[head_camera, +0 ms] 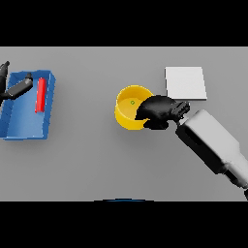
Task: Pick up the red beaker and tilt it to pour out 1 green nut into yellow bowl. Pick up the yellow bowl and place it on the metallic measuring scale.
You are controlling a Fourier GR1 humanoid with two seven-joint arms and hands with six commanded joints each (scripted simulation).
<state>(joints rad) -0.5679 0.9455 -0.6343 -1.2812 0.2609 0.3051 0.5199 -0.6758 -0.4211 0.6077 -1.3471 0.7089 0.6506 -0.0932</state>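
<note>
One green nut (pixel 131 102) sits in the yellow bowl (pixel 127 114), right hand (pixel 157 111) curled on its three-o'clock rim; lift level toward the metallic measuring scale (pixel 185 83) at one o'clock.

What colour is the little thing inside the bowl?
Green: the nut lies in the yellow bowl, seen in the head view.

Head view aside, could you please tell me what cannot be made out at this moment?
- Yellow bowl: the right hand covers its right rim, so the grip there is hidden.
- Green nut: too small to see its shape.
- Left hand: partly cut off by the picture's left edge, above the blue tray holding the red beaker.
</note>
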